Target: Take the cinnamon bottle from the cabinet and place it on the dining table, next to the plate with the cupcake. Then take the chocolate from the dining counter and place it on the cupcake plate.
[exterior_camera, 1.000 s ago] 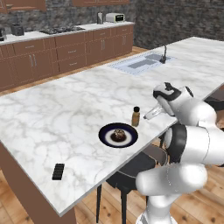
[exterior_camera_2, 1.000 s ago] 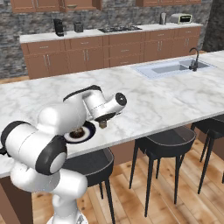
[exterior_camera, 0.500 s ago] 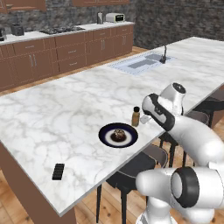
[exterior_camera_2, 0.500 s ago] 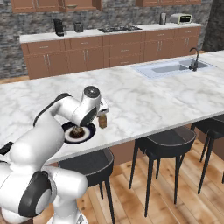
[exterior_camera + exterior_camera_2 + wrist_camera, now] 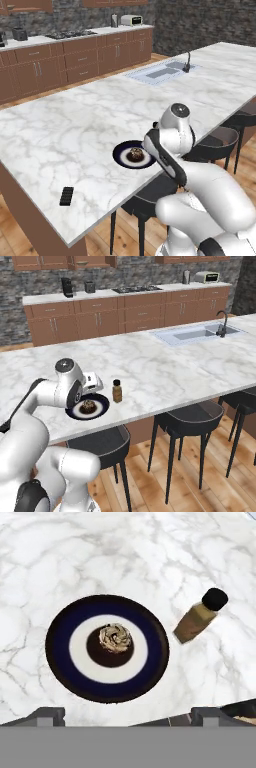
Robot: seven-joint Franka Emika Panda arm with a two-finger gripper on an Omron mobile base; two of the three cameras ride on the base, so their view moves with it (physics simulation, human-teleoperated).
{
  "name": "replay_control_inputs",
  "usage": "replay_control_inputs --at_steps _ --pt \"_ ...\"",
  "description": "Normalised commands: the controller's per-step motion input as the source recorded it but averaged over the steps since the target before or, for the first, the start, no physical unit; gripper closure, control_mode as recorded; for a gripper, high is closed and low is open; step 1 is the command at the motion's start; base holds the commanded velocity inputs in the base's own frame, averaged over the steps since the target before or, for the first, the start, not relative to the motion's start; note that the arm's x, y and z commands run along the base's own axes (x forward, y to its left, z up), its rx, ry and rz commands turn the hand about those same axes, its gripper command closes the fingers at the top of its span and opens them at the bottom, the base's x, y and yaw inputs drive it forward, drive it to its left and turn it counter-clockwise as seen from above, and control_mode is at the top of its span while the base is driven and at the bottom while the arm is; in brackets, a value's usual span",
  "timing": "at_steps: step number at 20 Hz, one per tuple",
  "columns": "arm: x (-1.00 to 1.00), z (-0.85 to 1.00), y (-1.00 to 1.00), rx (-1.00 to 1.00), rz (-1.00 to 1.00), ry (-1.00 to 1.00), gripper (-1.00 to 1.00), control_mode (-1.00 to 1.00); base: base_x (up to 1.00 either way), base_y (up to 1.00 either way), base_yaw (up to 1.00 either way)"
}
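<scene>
You're looking at the gripper (image 5: 128, 716) hanging over the near edge of the dining table (image 5: 75, 125), jaws spread wide and gripping nothing; directly under it the plate with the cupcake (image 5: 60, 657) is sitting flat on the marble, the cupcake (image 5: 112, 643) at its middle; the cinnamon bottle (image 5: 200, 615) is standing upright just beside the plate, apart from it, cap on; so I'm reading step one as done and the chocolate step as the one in hand; the chocolate (image 5: 66, 196) is lying flat near the table's front edge, well apart from the plate toward the arm's left, untouched; next move is calling for a swing left along the edge, a descent square onto the bar, and a close across its narrow side since it's thin and flat against the slab; watch for the fingers skidding on the marble; farther back you're seeing the sink (image 5: 192, 334) set in the slab and brown cabinets (image 5: 100, 316) along the far wall.
</scene>
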Motion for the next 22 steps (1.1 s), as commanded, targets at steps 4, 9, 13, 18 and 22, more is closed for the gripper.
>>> replay_control_inputs --at_steps 4,9,13,18,22 --pt "-0.25 0.13 0.44 0.04 -0.38 0.11 -1.0 -1.0 0.0 0.0 0.0" --pt "-0.25 0.18 0.37 0.12 -0.42 0.18 -1.0 -1.0 0.0 0.0 0.0" --pt "-0.16 0.21 0.43 0.18 -0.34 0.19 -1.0 -1.0 0.0 0.0 0.0" --pt "-0.15 0.18 0.45 0.27 -0.19 0.21 -1.0 -1.0 0.0 0.0 0.0" --pt "-0.19 -0.03 0.63 0.2 -0.09 0.11 -1.0 -1.0 0.0 0.0 0.0"
